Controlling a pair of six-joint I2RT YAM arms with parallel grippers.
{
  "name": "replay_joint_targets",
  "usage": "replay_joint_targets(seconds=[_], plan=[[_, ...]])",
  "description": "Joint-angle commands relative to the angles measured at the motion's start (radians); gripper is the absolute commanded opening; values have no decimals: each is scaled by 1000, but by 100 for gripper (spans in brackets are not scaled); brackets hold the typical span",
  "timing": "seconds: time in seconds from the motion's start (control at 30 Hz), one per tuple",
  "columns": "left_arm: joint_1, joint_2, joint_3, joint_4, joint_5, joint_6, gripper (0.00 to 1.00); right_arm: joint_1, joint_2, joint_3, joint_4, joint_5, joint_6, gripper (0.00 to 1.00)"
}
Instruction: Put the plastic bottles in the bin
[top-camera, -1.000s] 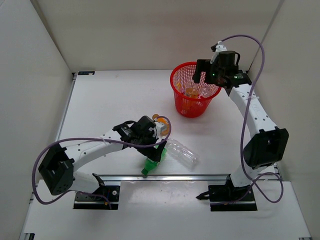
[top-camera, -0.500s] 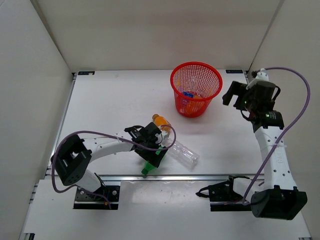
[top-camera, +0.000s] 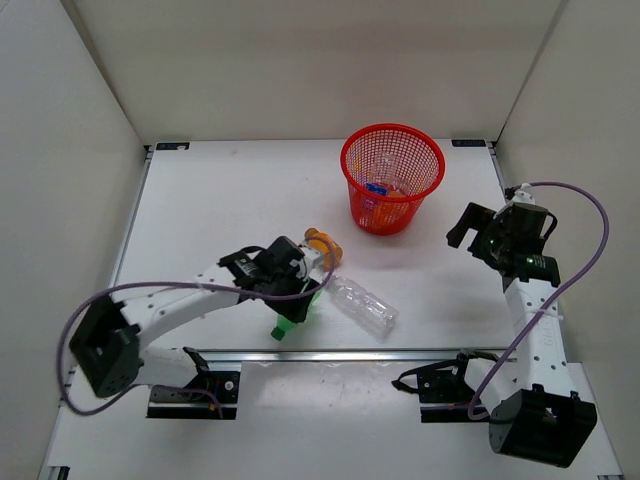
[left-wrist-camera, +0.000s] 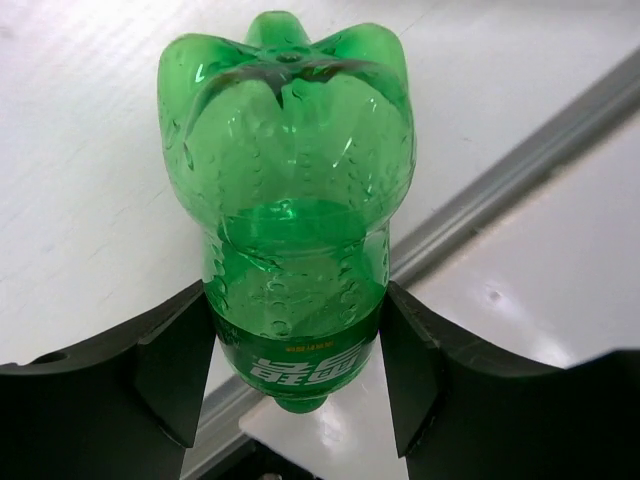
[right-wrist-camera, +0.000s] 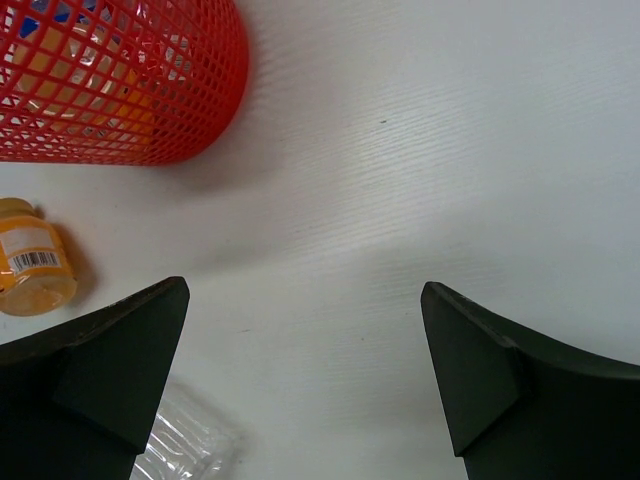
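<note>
Neck of green bottle (left-wrist-camera: 290, 200) toward near rail (left-wrist-camera: 520, 170); left claw (left-wrist-camera: 297, 340) clamps its middle; right claw (right-wrist-camera: 305, 300) wide.

three bottles (top-camera: 365, 307) outside one red mesh bin (top-camera: 392, 140); two robot arms (top-camera: 170, 302)

white Chinese lettering (left-wrist-camera: 297, 366) on green bottle (left-wrist-camera: 290, 200), barcode (right-wrist-camera: 33, 260) on orange bottle (right-wrist-camera: 38, 285)

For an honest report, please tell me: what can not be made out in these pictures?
Bin contents: too small in the top view, veiled by mesh in the right wrist view; no count possible.
Green bottle: neck end hidden behind the left gripper, left wrist view.
Orange bottle: cut by the left edge, right wrist view.
Clear bottle: cut by the bottom edge there.
</note>
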Motion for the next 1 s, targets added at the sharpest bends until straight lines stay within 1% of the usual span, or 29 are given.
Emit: replay_joint_targets(seconds=[0.0, 0.03, 0.13, 0.2, 0.27, 0.3, 0.37, 0.4, 0.43, 0.47, 0.5, 0.53, 0.6, 0.63, 0.7, 0.73, 0.8, 0.83, 0.87, 0.9, 0.97], plan=[[29, -194, 24, -84, 25, 10, 37, -11, -24, -35, 48, -27, 3, 99], [54, -235, 65, -106, 34, 3, 37, -18, -27, -38, 49, -27, 8, 99], [94, -268, 185, -130, 25, -11, 32, -9, -33, -55, 54, -35, 1, 99], [121, -244, 266, -123, 27, 3, 32, -3, -32, -73, 60, -30, 1, 99], [115, -199, 381, -98, -16, 24, 32, -3, -26, -73, 62, -33, 3, 99], [113, -146, 421, -68, -60, 30, 31, 1, -36, -72, 56, -39, 0, 99], [122, -25, 571, 15, -103, 29, 35, 14, -38, -72, 60, -47, -11, 99], [134, 9, 634, 43, -104, 17, 35, 20, -46, -78, 59, -39, -11, 99], [142, 73, 668, 117, -104, -17, 38, 30, -52, -73, 55, -33, -9, 99], [157, 153, 757, 161, -90, -55, 38, 34, -55, -78, 49, -29, -17, 99], [165, 192, 853, 210, -78, -83, 38, 46, -63, -90, 40, -19, -18, 99], [167, 267, 898, 237, -65, -91, 38, 57, -63, -96, 31, -27, -26, 99], [159, 438, 1115, 277, -103, -115, 34, 75, -73, -108, 22, -19, -48, 99], [150, 479, 1227, 285, -132, -123, 34, 80, -76, -117, 2, -21, -51, 99], [166, 595, 1323, 355, -144, -202, 34, 84, -83, -127, -15, -16, -66, 99], [177, 618, 1316, 433, -124, -247, 35, 84, -86, -130, -17, -15, -66, 99], [194, 635, 1284, 524, -108, -307, 40, 80, -92, -138, -18, -22, -68, 100], [194, 663, 1284, 544, -105, -310, 42, 78, -93, -136, -23, -30, -69, 100], [190, 680, 1305, 531, -111, -296, 45, 71, -101, -142, -32, -41, -78, 99], [190, 701, 1317, 522, -113, -236, 50, 77, -101, -141, -24, -42, -77, 100], [147, 734, 1370, 445, -179, -165, 54, 80, -115, -144, -23, -65, -97, 99]])
